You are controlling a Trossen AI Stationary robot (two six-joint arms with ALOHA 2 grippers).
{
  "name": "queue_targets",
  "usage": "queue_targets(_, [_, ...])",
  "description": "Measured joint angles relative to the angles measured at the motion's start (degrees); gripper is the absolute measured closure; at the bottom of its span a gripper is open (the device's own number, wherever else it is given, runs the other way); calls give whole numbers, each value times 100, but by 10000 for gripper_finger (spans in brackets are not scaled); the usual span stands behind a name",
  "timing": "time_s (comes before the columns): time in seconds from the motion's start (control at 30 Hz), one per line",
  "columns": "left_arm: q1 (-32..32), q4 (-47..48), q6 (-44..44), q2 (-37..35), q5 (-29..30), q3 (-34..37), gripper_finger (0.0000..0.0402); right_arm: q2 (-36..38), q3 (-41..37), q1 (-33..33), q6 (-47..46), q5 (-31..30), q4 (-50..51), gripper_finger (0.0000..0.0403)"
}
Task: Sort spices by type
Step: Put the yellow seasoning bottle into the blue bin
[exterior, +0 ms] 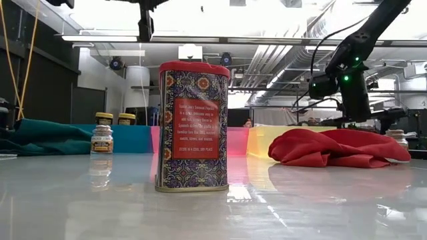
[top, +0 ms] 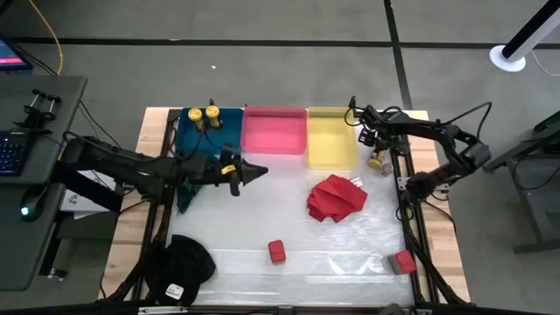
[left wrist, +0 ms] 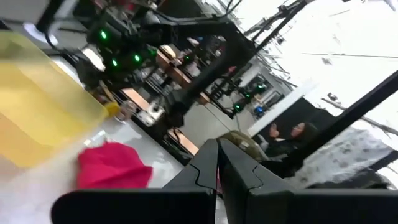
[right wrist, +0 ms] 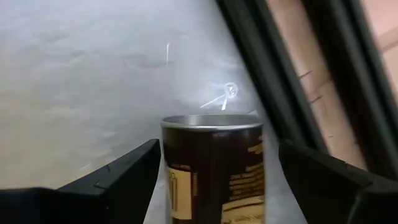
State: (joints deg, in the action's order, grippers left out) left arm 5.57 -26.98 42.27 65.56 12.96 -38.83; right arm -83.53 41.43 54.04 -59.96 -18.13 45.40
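In front of the pink bin, beside the blue bin (top: 229,118) with two yellow-lidded jars (top: 202,115) already grouped inside, I hold my left gripper (top: 259,171) pressed together as it moves. Two red tins (top: 276,252) stand unsorted up front. At the table's right edge, my right gripper (right wrist: 217,171) straddles a small jar (right wrist: 214,168), fingers spread apart, not clamping.

Both arms are dark, jointed and slim, trailed by black cables; green lights glow on the right claw (exterior: 333,83), whose fingers are flat black wedges.
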Motion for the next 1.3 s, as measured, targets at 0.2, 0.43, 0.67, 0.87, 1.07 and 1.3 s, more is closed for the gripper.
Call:
queue_targets(0.2, [-388,-13,-205,0,-513,0,401,-163,0,-1,-285,272,-177,109])
queue_targets(0.43, [-571,-9,-997,0,-1389,0,401,-151,73,-2,-438,368,-72,212])
queue_targets(0.67, [-662,635,-2628,0,-1563,-428,384,366,721,-165,-269,351,145,212])
queue_targets(0.87, [-670,2628,-5493,80,-932,-1799,317,1208,1548,-722,-381,101,-162,212])
queue_targets(1.07, [-670,3005,-7891,397,102,-2539,213,1444,2197,-1940,-738,-305,-1479,212])
queue_targets(1.3, [-670,2827,-9559,861,893,-2577,118,1125,2352,-3314,-1113,-970,-3744,212])
